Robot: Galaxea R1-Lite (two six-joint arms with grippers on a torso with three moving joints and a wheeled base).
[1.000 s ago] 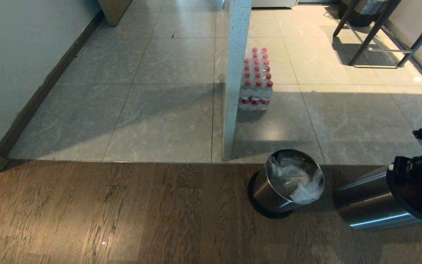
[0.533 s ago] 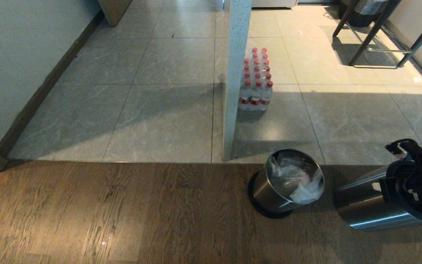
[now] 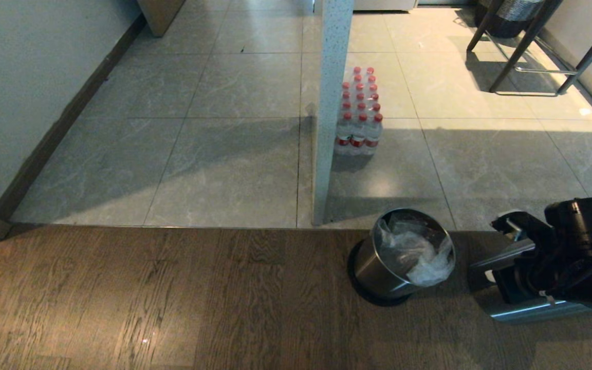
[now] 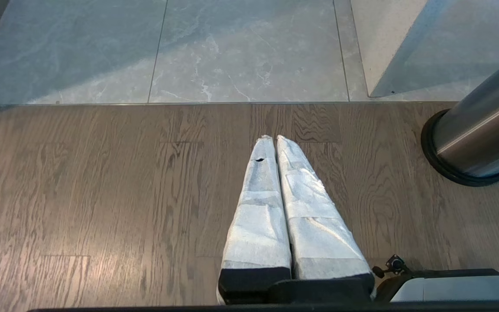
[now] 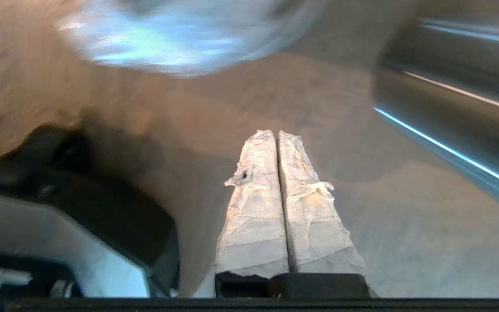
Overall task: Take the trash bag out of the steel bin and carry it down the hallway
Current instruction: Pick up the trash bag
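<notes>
The steel bin (image 3: 378, 270) stands on the wood floor by the tile edge, tilted in the head view, with a black base ring. A crumpled clear trash bag (image 3: 417, 252) lines its inside. My right arm (image 3: 573, 241) reaches in from the right, a short way right of the bin and apart from it. The right gripper (image 5: 277, 132) is shut with nothing between its taped fingers and hangs over bare floor. The left gripper (image 4: 275, 138) is shut and empty, parked over the wood floor, with the bin (image 4: 483, 125) off to its side. The hallway (image 3: 234, 154) tiles stretch beyond.
A larger steel bin (image 3: 522, 308) stands under my right arm and shows beside the right gripper as a steel wall (image 5: 448, 104). A white partition (image 3: 327, 128) ends just behind the small bin, with a pack of red-capped bottles (image 3: 360, 110) beside it. Stool legs (image 3: 527, 51) stand far right.
My right arm has swung in from the right edge towards the small bin, passing over the larger bin. The bins and the bag have not moved.
</notes>
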